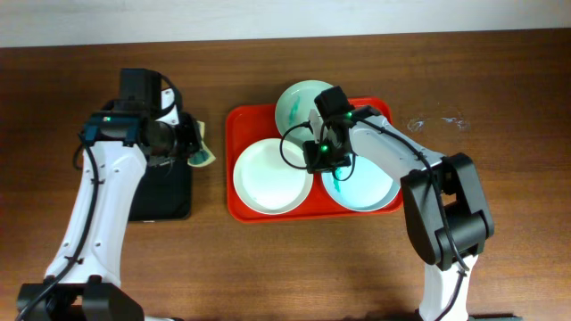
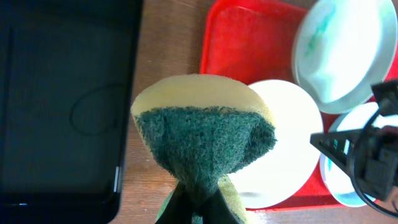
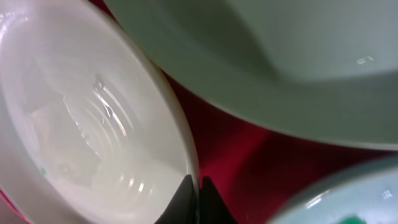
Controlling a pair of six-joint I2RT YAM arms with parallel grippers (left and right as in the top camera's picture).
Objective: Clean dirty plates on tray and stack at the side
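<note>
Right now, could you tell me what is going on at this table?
The left gripper holds a green-and-yellow sponge between the black tray and the red tray. All three plates sit on the red tray. The back plate and right plate show teal smears, while the left plate looks clean. The right gripper is low at the left plate's rim; whether it grips is unclear.

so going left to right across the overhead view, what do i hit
black tray → sponge → left plate → right plate
</note>
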